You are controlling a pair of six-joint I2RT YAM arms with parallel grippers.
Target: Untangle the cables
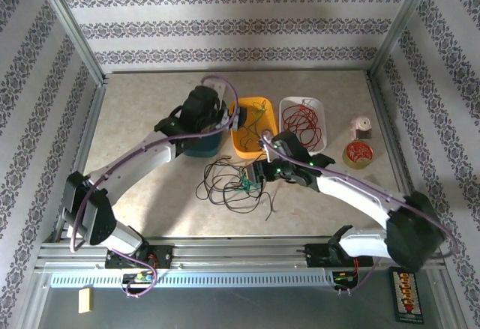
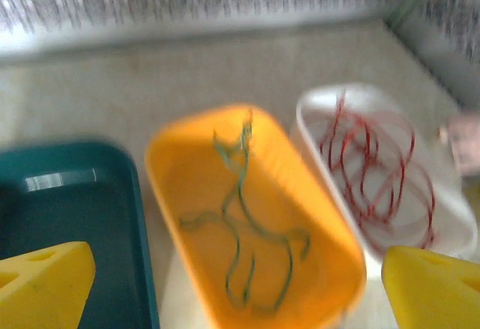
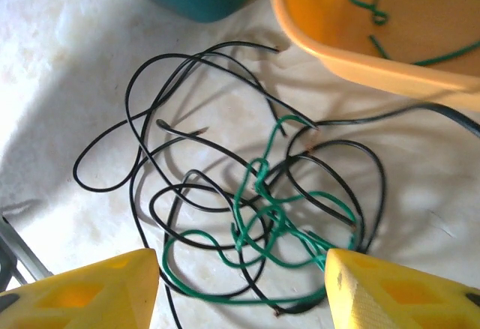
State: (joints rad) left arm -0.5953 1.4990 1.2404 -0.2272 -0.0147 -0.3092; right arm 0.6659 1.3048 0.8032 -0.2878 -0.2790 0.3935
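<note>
Left claw [image 2: 238,288] is wide open over the orange bin [image 2: 195,149], green cable [image 2: 240,183] lying just below. Right claw [image 3: 240,295], open too, hangs over the black-green tangle [image 3: 255,194], probably lining up a strand.

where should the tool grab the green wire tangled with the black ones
Take the thin green wire at its near outer loop, coming straight down from above: it lies flat on the pale table, though that arc runs along and across the thin black wires.
</note>
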